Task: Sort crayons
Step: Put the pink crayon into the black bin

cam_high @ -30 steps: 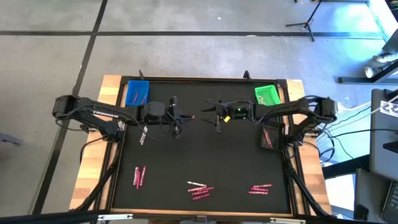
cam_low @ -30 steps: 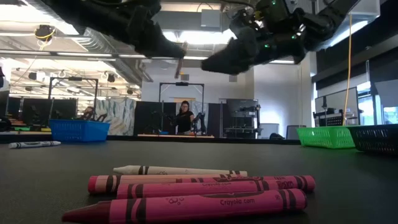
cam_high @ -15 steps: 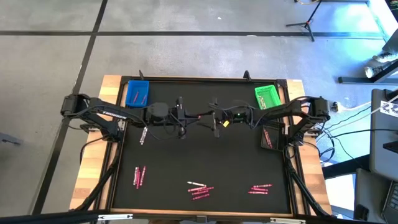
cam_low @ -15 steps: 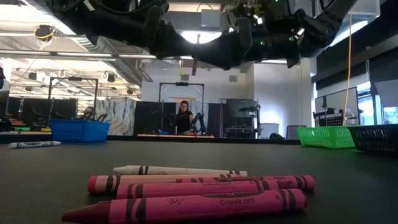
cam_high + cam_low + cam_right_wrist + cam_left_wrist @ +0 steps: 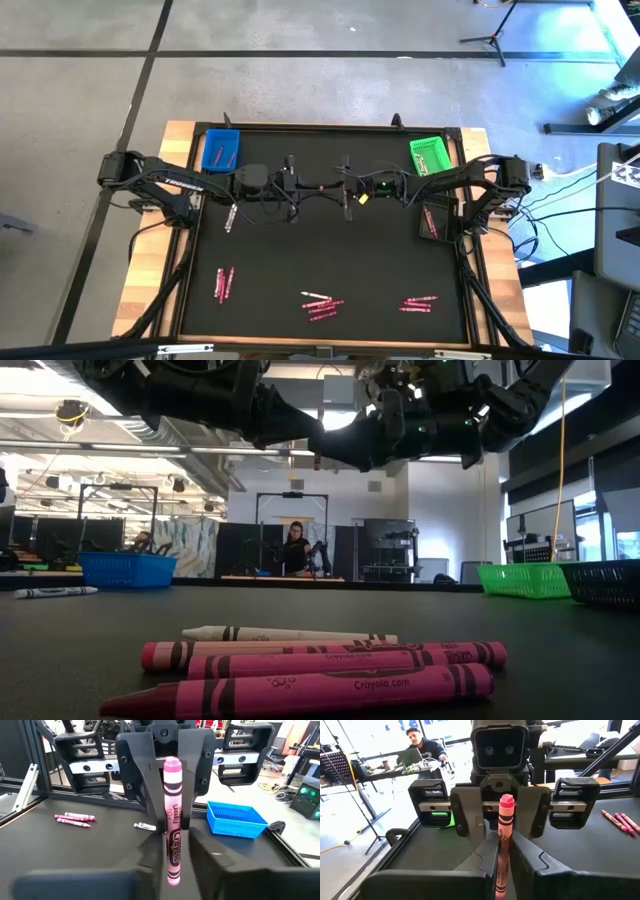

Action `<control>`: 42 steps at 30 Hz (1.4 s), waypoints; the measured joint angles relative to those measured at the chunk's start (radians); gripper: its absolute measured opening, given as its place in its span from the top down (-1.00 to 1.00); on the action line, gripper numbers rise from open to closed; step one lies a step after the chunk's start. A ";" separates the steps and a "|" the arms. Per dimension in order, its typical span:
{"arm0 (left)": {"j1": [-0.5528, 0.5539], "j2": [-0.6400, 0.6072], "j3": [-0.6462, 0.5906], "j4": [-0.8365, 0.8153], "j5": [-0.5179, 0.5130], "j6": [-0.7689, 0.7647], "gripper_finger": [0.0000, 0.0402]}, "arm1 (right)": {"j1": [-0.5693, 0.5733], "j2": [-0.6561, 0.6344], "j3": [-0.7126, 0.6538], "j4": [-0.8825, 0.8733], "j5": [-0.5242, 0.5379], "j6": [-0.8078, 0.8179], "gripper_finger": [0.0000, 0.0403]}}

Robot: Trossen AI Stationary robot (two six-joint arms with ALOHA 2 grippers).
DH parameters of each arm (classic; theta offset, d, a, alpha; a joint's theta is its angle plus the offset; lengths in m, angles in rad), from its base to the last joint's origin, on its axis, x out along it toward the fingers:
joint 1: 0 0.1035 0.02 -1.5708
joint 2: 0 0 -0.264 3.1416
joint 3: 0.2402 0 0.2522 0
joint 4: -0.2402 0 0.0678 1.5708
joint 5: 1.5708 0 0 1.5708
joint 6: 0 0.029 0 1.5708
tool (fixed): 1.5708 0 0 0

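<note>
A pink crayon (image 5: 504,827) stands upright in mid-air over the far middle of the table. My left gripper (image 5: 306,186) and my right gripper (image 5: 334,186) meet there tip to tip, both level, and each is shut on this crayon. More pink crayons lie flat in groups near the front edge (image 5: 224,284) (image 5: 320,304) (image 5: 420,303), with a pale one (image 5: 285,633) among the middle group. One whitish crayon (image 5: 231,217) lies at the left. My left gripper pinches the crayon's wrapped shaft (image 5: 501,857) between its two fingers, coming level from the table's left, fingers across the crayon. The crayon stands upright, clear of the table, its top end (image 5: 506,800) above the fingers. My right gripper pinches the same shaft (image 5: 173,845) between its two fingers, level from the table's right, fingers across it. The crayon's top (image 5: 171,765) rises above them and faces the left gripper's fingers (image 5: 145,785).
A blue tray (image 5: 221,150) sits at the far left corner and a green tray (image 5: 429,153) at the far right. A dark basket (image 5: 432,222) stands by the right edge. A person (image 5: 296,548) sits in the room beyond the table.
Both grippers have moved toward each other over the far middle of the table until their tips meet. The upright crayon has travelled with my left gripper toward the right and now stands between my right gripper's fingers as well.
</note>
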 joint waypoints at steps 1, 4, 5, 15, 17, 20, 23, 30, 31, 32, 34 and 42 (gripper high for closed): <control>0.000 0.000 0.000 0.000 -0.001 -0.003 0.87 | 0.000 0.000 0.000 -0.001 -0.001 -0.007 0.68; 0.000 0.000 0.000 0.004 0.000 0.004 0.87 | 0.000 -0.001 0.000 -0.011 -0.001 -0.023 0.92; 0.000 0.000 0.000 0.005 0.000 0.007 0.86 | 0.000 -0.001 0.000 -0.014 -0.001 -0.038 0.93; -0.016 -0.001 0.001 -0.074 -0.010 0.011 0.51 | 0.002 -0.093 0.026 -0.276 0.097 -0.055 0.88; -0.028 -0.001 0.001 -0.140 -0.020 0.024 0.49 | 0.007 -0.147 0.027 -0.384 0.119 -0.065 0.94; -0.047 -0.002 0.001 -0.231 -0.063 0.026 0.49 | 0.025 -0.247 0.027 -0.564 0.182 -0.057 0.94; -0.062 -0.002 0.000 -0.301 -0.091 0.026 0.50 | 0.057 -0.363 0.028 -0.745 0.277 0.014 0.86; -0.064 -0.002 0.000 -0.297 -0.091 0.026 0.50 | 0.096 -0.614 0.028 -1.237 0.357 0.289 0.87; -0.064 -0.002 0.000 -0.300 -0.090 0.025 0.50 | 0.101 -0.645 0.028 -1.301 0.355 0.338 0.89; -0.064 -0.002 0.000 -0.302 -0.090 0.021 0.50 | 0.108 -0.672 0.028 -1.358 0.350 0.381 0.90; -0.064 -0.002 0.000 -0.302 -0.090 0.015 0.50 | 0.120 -0.721 0.028 -1.466 0.346 0.467 0.91; -0.064 -0.002 0.000 -0.302 -0.090 -0.007 0.50 | 0.119 -0.820 0.028 -1.892 0.279 0.788 0.83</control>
